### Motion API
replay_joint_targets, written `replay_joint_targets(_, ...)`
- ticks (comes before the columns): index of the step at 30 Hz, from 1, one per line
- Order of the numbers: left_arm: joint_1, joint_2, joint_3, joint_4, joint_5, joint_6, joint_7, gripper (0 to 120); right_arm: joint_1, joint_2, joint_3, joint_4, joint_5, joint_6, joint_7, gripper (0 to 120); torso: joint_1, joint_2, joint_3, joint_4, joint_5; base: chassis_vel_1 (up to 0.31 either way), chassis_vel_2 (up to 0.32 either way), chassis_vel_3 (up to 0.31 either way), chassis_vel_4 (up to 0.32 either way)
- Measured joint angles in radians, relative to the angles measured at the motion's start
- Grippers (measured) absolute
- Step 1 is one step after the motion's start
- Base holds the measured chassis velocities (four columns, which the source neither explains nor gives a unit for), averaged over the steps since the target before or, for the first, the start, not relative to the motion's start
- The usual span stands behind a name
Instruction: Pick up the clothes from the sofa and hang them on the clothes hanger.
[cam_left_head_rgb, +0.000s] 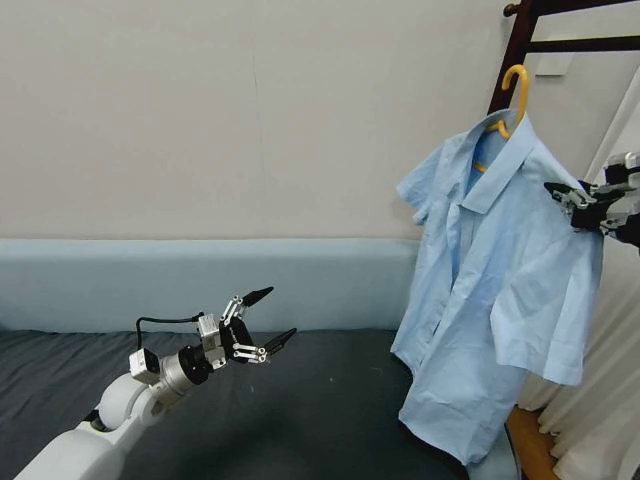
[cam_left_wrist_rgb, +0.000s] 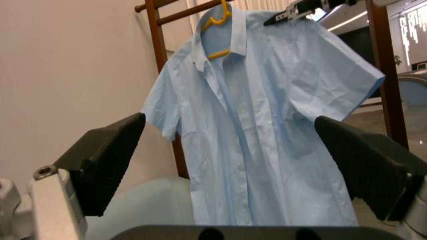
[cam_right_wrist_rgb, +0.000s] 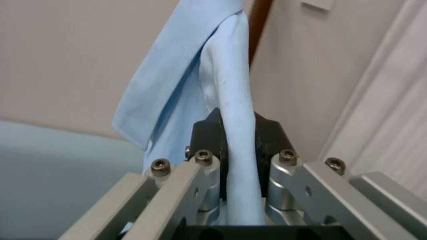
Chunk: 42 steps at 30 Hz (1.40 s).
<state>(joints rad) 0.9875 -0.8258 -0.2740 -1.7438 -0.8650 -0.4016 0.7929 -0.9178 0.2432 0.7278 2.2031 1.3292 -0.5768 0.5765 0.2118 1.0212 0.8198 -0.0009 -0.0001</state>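
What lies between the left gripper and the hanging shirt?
Nothing stands there: in the head view bare dark sofa seat runs from the open left gripper to the shirt, whose shoulder the right gripper grips.

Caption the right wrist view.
Right gripper shut on a fold of the hanging shirt.
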Motion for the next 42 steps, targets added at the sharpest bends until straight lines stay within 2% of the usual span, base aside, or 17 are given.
replay_joint_targets(2, 0.017, 0.005, -0.018, -0.009, 0.002, 0.0, -0.003, 100, 0.017, 0.018, -0.039, -0.055, -0.073, 0.021, 0.004, 7, 0.0, 0.0, 0.0, -0.0001, 0.0, 0.0, 0.0, 0.0, 0.0)
replay_joint_targets(8, 0.024, 0.011, -0.026, -0.012, 0.003, 0.0, -0.008, 100, 0.066, 0.055, -0.112, -0.128, -0.165, 0.041, 0.002, 7, 0.0, 0.0, 0.0, -0.0007, 0.0002, 0.0, 0.0, 0.0, 0.0)
replay_joint_targets(10, 0.01, 0.013, -0.019, -0.006, 0.003, 0.001, -0.014, 100, 0.192, 0.092, -0.241, -0.177, -0.23, 0.043, -0.003, 7, 0.0, 0.0, 0.0, -0.0006, 0.0003, 0.0, 0.0, 0.0, 0.0)
replay_joint_targets(11, 0.01, 0.013, -0.019, -0.006, 0.003, 0.001, -0.014, 100, 0.192, 0.092, -0.241, -0.177, -0.23, 0.043, -0.003, 7, 0.0, 0.0, 0.0, -0.0006, 0.0003, 0.0, 0.0, 0.0, 0.0)
replay_joint_targets(15, -0.019, 0.007, 0.001, 0.018, 0.004, 0.004, -0.021, 100, 0.457, 0.171, -0.521, -0.267, -0.318, 0.039, -0.005, 7, 0.0, 0.0, 0.0, -0.0002, 0.0001, 0.0, 0.0, 0.0, 0.0)
replay_joint_targets(16, -0.019, 0.007, 0.001, 0.018, 0.004, 0.004, -0.021, 100, 0.457, 0.171, -0.521, -0.267, -0.318, 0.039, -0.005, 7, 0.0, 0.0, 0.0, -0.0002, 0.0001, 0.0, 0.0, 0.0, 0.0)
replay_joint_targets(18, -0.025, 0.006, 0.004, 0.034, 0.004, 0.004, -0.021, 100, 0.61, 0.222, -0.654, -0.33, -0.348, 0.035, 0.009, 7, 0.0, 0.0, 0.0, -0.0001, -0.0002, 0.0, 0.0, 0.0, 0.0)
replay_joint_targets(20, -0.028, 0.006, 0.004, 0.046, 0.005, 0.003, -0.02, 100, 0.709, 0.261, -0.737, -0.379, -0.361, 0.033, 0.033, 7, 0.0, 0.0, 0.0, 0.0001, -0.0008, 0.0, 0.0, 0.0, 0.0)
replay_joint_targets(21, -0.028, 0.006, 0.004, 0.046, 0.005, 0.003, -0.02, 100, 0.709, 0.261, -0.737, -0.379, -0.361, 0.033, 0.033, 7, 0.0, 0.0, 0.0, 0.0001, -0.0008, 0.0, 0.0, 0.0, 0.0)
replay_joint_targets(23, -0.031, 0.007, 0.004, 0.063, 0.003, -0.003, -0.019, 100, 0.835, 0.329, -0.849, -0.469, -0.377, 0.031, 0.087, 7, 0.0, 0.0, 0.0, 0.0002, -0.0008, 0.0, 0.0, 0.0, 0.0)
replay_joint_targets(25, -0.032, 0.007, 0.004, 0.075, 0.002, -0.01, -0.017, 100, 0.908, 0.374, -0.915, -0.54, -0.38, 0.03, 0.136, 7, 0.0, 0.0, 0.0, 0.0003, -0.0002, 0.0, 0.0, 0.0, 0.0)
replay_joint_targets(33, -0.032, 0.002, 0.001, 0.081, 0.002, -0.016, -0.016, 100, 1.032, 0.438, -1.0, -0.661, -0.385, 0.042, 0.221, 7, 0.0, 0.0, 0.0, -0.0006, -0.0002, 0.0, 0.0, 0.0, 0.0)
replay_joint_targets(42, -0.029, 0.007, -0.01, 0.08, -0.003, -0.021, -0.017, 100, 1.169, 0.526, -1.09, -0.831, -0.395, 0.053, 0.282, 7, 0.0, 0.0, 0.0, -0.0002, -0.0002, 0.0, 0.0, 0.0, 0.0)
